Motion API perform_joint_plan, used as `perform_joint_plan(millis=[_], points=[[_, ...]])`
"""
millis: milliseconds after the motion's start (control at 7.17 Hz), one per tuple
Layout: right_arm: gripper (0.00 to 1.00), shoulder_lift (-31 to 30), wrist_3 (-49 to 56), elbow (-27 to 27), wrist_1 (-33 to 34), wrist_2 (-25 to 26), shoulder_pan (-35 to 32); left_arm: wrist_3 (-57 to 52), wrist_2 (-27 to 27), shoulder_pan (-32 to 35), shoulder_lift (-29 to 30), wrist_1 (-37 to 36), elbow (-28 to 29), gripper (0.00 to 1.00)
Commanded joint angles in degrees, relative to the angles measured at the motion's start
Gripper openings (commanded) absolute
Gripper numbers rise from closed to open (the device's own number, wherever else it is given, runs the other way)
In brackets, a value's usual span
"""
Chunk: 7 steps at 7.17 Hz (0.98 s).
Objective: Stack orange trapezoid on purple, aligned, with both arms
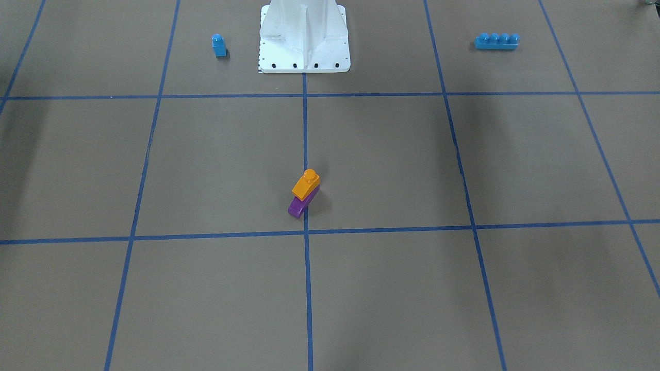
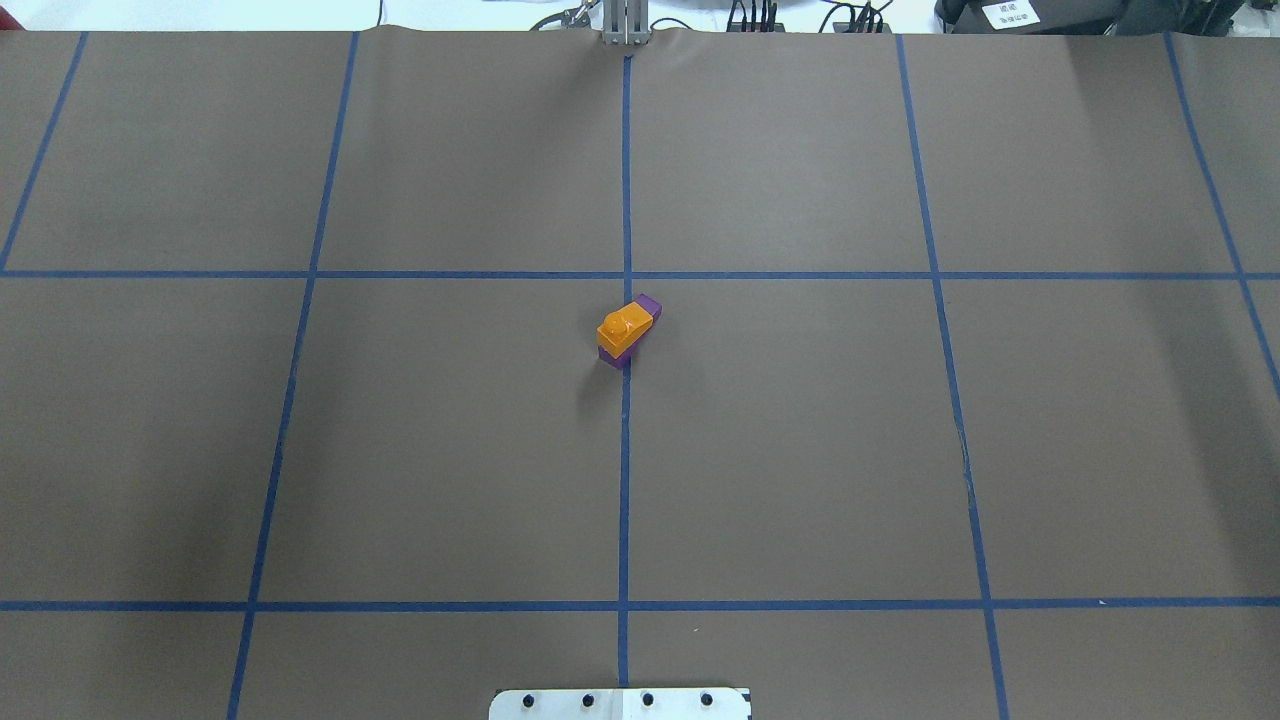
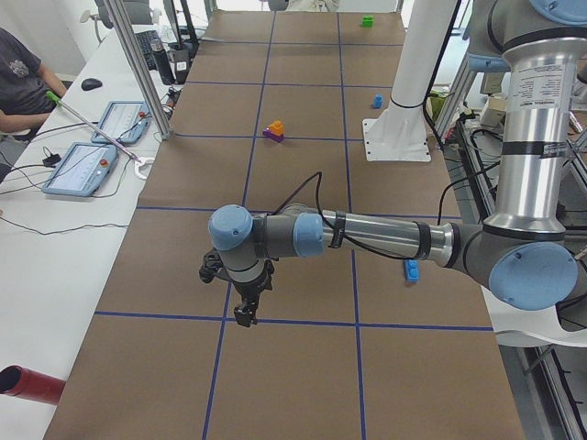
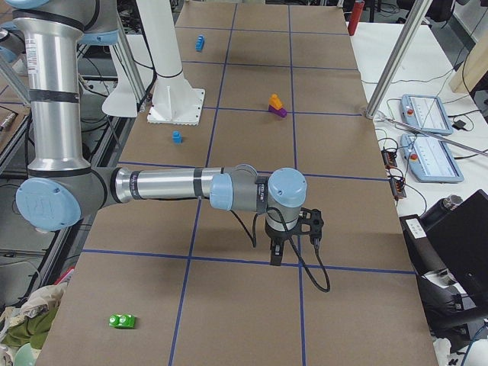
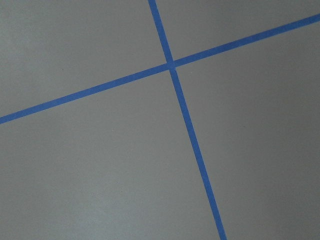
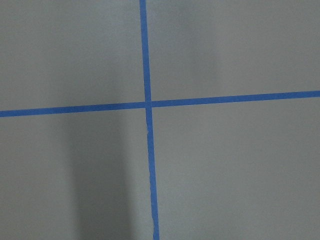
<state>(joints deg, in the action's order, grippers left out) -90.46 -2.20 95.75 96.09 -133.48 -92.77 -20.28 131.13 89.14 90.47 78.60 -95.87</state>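
Note:
The orange trapezoid (image 1: 306,184) sits on top of the purple brick (image 1: 297,206) near the table's middle, beside the centre tape line. In the overhead view the orange one (image 2: 622,328) covers most of the purple one (image 2: 650,304), which sticks out at the far end. No gripper touches them. My left gripper (image 3: 244,316) shows only in the exterior left view, pointing down over the table's left part, far from the stack (image 3: 274,131). My right gripper (image 4: 276,258) shows only in the exterior right view, likewise far from the stack (image 4: 277,105). Both are open.
A small blue single-stud brick (image 1: 219,45) and a long blue brick (image 1: 496,41) lie on either side of the white pedestal (image 1: 304,41). A green brick (image 4: 122,321) lies at the table's right end. Teach pendants (image 3: 83,170) and a seated person (image 3: 18,73) are beside the table.

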Motion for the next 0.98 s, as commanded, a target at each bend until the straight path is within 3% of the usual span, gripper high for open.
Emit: perform_joint_plan(millis=[0,836], points=[[1.0,0.0,-0.1,-0.2,-0.1,0.1,0.0,0.0,0.0,0.1,-0.1,0.1,-0.5,1.0],[1.0,0.0,-0.1,0.1,-0.2,0.0,0.0,-0.2,-0.1,0.0,-0.1,0.1,0.2,1.0]])
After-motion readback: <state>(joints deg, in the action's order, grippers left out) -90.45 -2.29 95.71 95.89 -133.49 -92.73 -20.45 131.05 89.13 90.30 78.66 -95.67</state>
